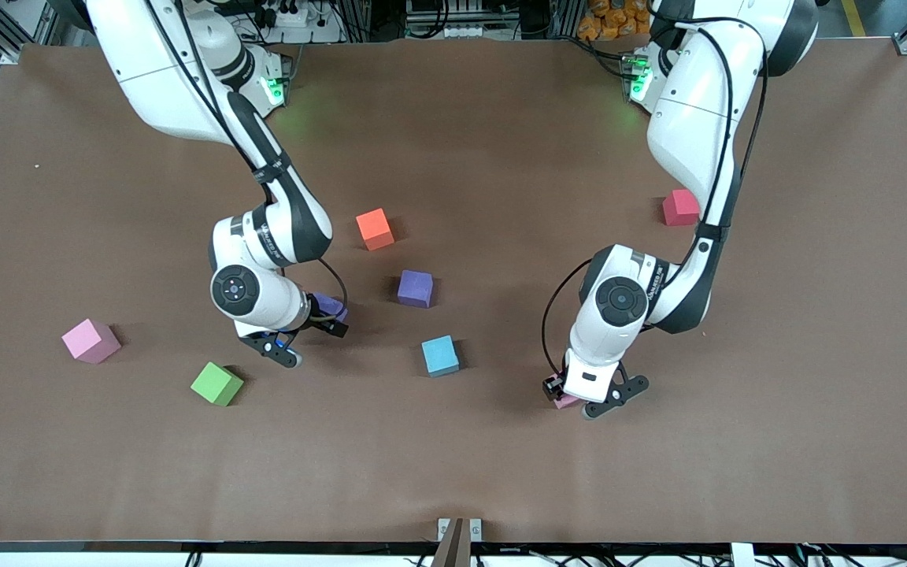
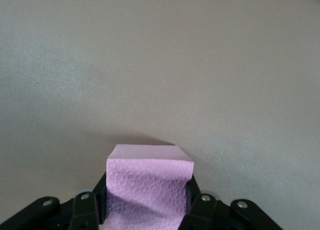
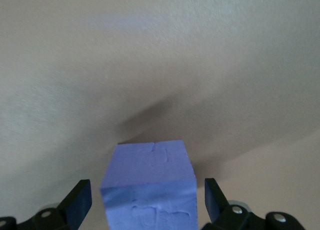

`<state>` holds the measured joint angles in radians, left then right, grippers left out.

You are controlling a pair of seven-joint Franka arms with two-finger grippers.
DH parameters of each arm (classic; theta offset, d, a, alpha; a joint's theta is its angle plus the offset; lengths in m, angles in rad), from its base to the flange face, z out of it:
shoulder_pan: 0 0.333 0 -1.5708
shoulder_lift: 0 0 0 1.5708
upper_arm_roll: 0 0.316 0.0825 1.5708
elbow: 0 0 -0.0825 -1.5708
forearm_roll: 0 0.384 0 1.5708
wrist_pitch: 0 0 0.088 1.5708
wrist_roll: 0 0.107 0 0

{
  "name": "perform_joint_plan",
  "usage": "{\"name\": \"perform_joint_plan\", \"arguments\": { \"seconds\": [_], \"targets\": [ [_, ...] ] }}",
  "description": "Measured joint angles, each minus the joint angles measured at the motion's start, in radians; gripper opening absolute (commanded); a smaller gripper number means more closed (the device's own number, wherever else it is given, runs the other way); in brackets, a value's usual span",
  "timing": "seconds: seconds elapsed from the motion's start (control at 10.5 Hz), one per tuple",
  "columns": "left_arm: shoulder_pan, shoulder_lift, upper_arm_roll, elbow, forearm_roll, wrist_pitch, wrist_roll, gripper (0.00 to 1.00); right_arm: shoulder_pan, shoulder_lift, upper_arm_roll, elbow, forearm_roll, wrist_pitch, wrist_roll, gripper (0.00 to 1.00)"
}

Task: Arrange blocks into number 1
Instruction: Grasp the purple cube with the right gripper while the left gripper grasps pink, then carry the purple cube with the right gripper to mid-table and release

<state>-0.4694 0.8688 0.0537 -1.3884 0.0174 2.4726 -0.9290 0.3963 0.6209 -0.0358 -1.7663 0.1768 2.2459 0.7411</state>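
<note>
Bench (image 1: 501, 472) first, brown and bare but for scattered cubes; take the purple block (image 1: 415, 288) lying free near its middle as the landmark. Left arm comes next: its left tool (image 1: 583, 403) is down at the bench surface, nearer the camera than the landmark and toward the left arm's end, clenched on a pink block (image 2: 149, 182) whose sides its fingers (image 2: 200, 207) press. Lift that cube straight up before carrying it, I judge, so it does not drag. Right tool (image 1: 304, 335) is low, just beside the landmark toward the right arm's end, fingers released and well apart around a second purple block (image 3: 150, 182); it should centre before closing. Loose cubes: orange block (image 1: 375, 228) farther from the camera than the landmark, light blue block (image 1: 440, 355) nearer, red block (image 1: 680, 207) toward the left arm's end, green block (image 1: 216, 383) and another pink block (image 1: 90, 340) toward the right arm's end
</note>
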Motion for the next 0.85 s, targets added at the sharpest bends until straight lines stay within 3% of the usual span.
{"name": "perform_joint_plan", "arguments": {
  "seconds": [0.19, 0.28, 0.47, 0.85],
  "targets": [
    [-0.005, -0.004, -0.001, 0.008, 0.000, -0.004, 0.000, 0.00, 0.004, 0.000, 0.000, -0.010, 0.000, 0.000, -0.001, 0.56],
    [-0.009, -0.012, -0.002, 0.016, 0.000, -0.026, 0.000, 0.00, 0.008, 0.000, 0.000, -0.011, 0.000, 0.000, -0.001, 0.48],
    [-0.015, -0.057, -0.013, 0.029, 0.000, -0.127, -0.001, 0.00, 0.011, -0.007, 0.000, -0.011, 0.000, 0.000, -0.001, 0.39],
    [-0.034, -0.145, -0.068, 0.028, 0.000, -0.229, -0.054, 0.00, 0.010, -0.065, -0.006, -0.021, -0.001, -0.013, -0.022, 0.39]
  ]
}}
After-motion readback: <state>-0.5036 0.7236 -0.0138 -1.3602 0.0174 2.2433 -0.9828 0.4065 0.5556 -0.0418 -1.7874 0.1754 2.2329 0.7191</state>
